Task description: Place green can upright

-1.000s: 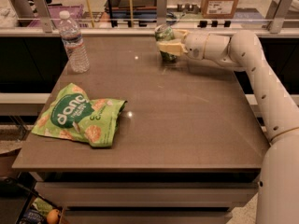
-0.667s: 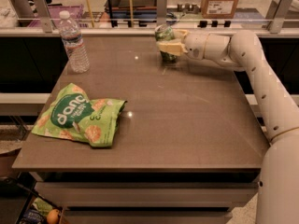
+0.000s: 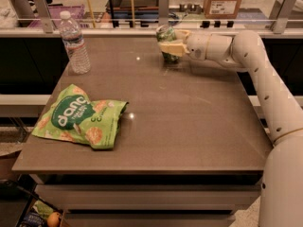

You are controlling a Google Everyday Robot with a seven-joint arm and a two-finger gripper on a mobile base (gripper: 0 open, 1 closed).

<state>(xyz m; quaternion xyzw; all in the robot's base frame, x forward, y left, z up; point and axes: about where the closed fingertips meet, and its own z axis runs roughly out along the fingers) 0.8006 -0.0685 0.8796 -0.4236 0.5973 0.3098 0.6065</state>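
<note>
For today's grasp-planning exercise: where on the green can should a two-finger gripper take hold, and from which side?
Its mid-wall, approached level from the right of the view. The green can stands roughly upright near the far edge of the table, so its round side offers opposite faces; the gripper is letting go of it there.

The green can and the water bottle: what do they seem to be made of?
Green can, between the gripper's fingers at the table's far edge: probably metal, with a printed green skin and a greyish top. Water bottle: clear plastic, with see-through ribbed walls and a white cap.
</note>
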